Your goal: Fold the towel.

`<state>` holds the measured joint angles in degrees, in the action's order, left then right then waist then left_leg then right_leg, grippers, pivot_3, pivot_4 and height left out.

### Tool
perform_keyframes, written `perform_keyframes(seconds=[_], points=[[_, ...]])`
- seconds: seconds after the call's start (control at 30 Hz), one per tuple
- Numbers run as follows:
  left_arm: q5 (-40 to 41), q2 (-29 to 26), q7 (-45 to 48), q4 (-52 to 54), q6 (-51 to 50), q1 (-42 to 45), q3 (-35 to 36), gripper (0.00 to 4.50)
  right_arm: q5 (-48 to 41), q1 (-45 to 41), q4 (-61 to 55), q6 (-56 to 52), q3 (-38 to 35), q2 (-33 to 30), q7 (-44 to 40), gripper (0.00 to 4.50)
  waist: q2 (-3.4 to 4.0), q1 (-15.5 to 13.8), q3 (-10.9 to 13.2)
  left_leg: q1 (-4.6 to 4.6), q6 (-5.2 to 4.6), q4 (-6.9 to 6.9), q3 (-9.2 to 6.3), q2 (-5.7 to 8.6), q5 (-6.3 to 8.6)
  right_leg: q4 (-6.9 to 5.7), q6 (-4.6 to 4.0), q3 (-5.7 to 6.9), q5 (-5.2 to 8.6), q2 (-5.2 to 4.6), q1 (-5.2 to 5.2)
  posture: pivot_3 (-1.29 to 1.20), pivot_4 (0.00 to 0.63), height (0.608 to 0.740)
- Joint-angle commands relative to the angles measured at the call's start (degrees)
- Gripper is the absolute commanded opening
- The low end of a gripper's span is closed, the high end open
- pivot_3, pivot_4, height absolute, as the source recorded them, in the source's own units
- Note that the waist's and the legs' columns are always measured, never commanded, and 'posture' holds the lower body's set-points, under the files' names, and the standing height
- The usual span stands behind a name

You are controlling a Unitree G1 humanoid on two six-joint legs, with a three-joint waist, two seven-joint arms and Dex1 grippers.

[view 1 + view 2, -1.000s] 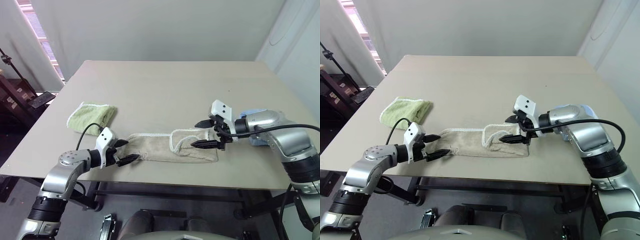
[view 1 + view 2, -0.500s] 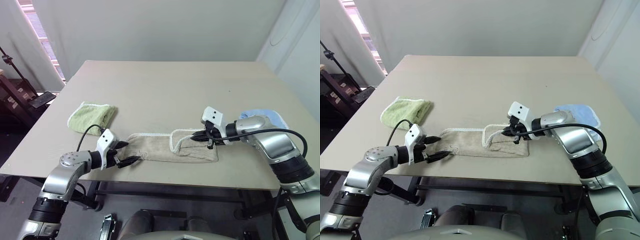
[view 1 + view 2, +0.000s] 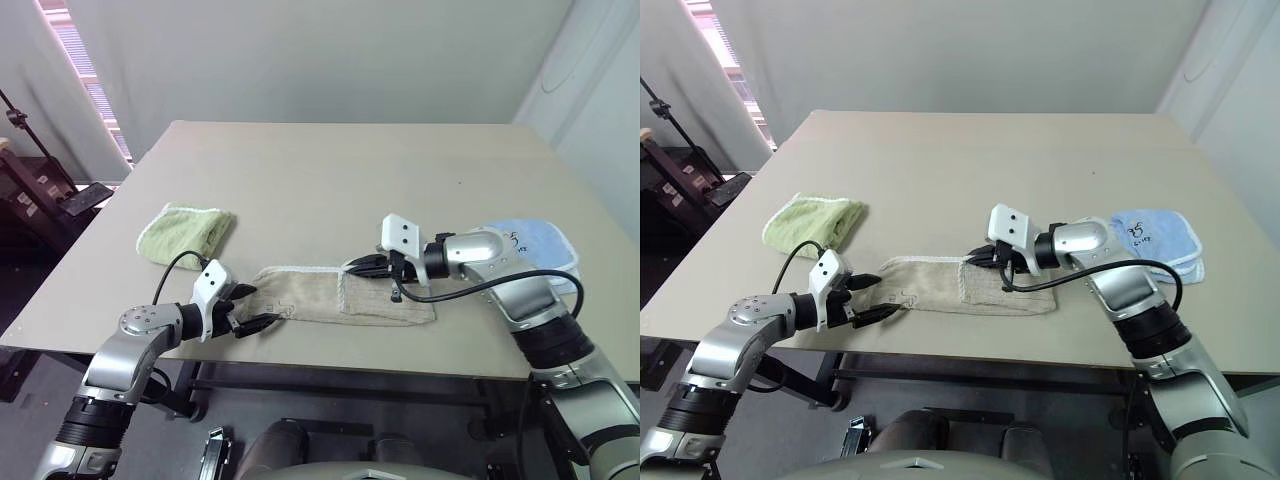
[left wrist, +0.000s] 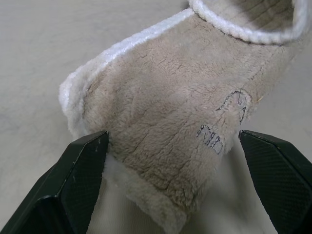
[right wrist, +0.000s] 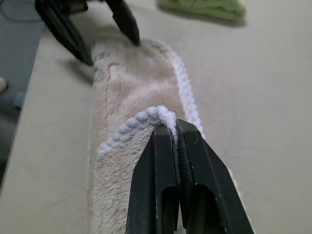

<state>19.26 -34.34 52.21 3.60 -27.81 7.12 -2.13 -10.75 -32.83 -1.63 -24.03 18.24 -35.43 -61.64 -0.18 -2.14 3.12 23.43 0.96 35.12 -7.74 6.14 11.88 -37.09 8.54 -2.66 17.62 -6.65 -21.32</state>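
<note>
Right wrist view looks straight down the right gripper point(image 5: 175, 127), whose two black fingers are pressed together on the white corded edge of the towel point(image 5: 131, 97), a small bunch of the cord pinched between their tips. From the head views, the beige towel point(image 3: 340, 296) lies as a long narrow strip near the front edge of the table point(image 3: 330, 170), stretched between the two arms, with its right-hand part folded over so that a white-edged flap lies on top. The right gripper point(image 3: 352, 265) reaches in from the right and holds that flap's edge near the middle of the strip. The left gripper point(image 3: 255, 305) sits at the strip's left end with its fingers spread apart; the left wrist view shows the towel's corner, which bears small handwritten ink marks, lying between the two open fingers point(image 4: 83, 165), the fabric close against the inner face of one of them, though nothing is clamped. A small light-green folded towel point(image 3: 185, 232) rests on the table well apart from the beige one, toward the left side. A small light-blue folded towel point(image 3: 535, 243) lies near the table's right edge, just behind the right forearm.
</note>
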Motion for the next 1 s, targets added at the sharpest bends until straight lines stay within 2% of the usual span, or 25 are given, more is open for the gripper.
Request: perform_keyframes(seconds=[0.03,0.13,0.23,0.4,0.73,0.9,1.0], points=[[0.29,-0.61,-0.22,2.32,0.91,0.43,1.08,4.50,2.64,-1.72,2.77,4.63,0.45,2.24,1.51,0.03,0.00,0.05,0.00,-0.01,0.01,-0.01,-0.01,0.00,-0.01,-0.02,0.00,0.00,0.00,0.01,0.00,0.00,0.000,0.740],[0.57,-0.72,-0.33,3.07,0.86,-0.37,1.49,4.50,3.86,-2.04,5.08,4.85,0.81,3.22,1.67,0.03,0.00,0.06,0.00,-0.03,0.03,-0.02,-0.01,-0.01,-0.03,-0.04,0.00,0.00,0.00,0.04,0.00,0.00,0.000,0.740],[1.11,-0.57,-0.64,4.06,0.50,-1.33,2.19,4.50,4.39,-2.72,6.23,4.28,0.37,3.76,1.78,0.67,0.00,0.10,0.00,-0.04,0.05,-0.02,-0.02,-0.01,-0.03,-0.06,-0.01,0.00,0.00,0.05,0.00,0.00,0.000,0.740],[2.11,-0.24,-1.11,5.21,0.24,-2.17,3.57,4.50,1.07,-3.47,6.35,1.93,-2.99,5.04,1.96,2.49,0.00,0.04,0.00,-0.04,0.07,-0.04,-0.04,-0.02,-0.03,-0.07,-0.02,0.00,0.00,0.07,0.00,0.00,0.000,0.740],[8.54,-1.41,-1.87,8.18,-3.20,-3.95,10.42,4.50,-6.80,-4.24,7.00,-0.88,-9.95,7.59,1.08,2.49,0.03,0.30,0.01,-0.05,0.08,-0.07,-0.06,-0.04,-0.03,-0.07,-0.04,0.00,0.00,0.09,-0.01,0.00,0.000,0.740],[11.47,-0.53,-5.06,13.08,-5.30,-6.80,13.67,4.50,-9.29,-5.99,9.24,-4.68,-12.19,7.50,1.34,2.49,0.03,0.25,0.01,-0.05,0.09,-0.05,-0.06,-0.04,-0.03,-0.07,-0.16,-0.01,0.06,0.08,0.00,0.00,0.000,0.740],[13.67,1.87,-7.47,15.19,-4.68,-10.25,16.69,4.50,-11.71,-4.80,9.85,-9.89,-14.45,8.18,3.65,2.49,0.04,0.15,0.00,-0.05,0.09,-0.07,-0.06,-0.04,-0.03,-0.06,-0.17,-0.02,0.06,0.08,0.00,0.00,0.000,0.740]])
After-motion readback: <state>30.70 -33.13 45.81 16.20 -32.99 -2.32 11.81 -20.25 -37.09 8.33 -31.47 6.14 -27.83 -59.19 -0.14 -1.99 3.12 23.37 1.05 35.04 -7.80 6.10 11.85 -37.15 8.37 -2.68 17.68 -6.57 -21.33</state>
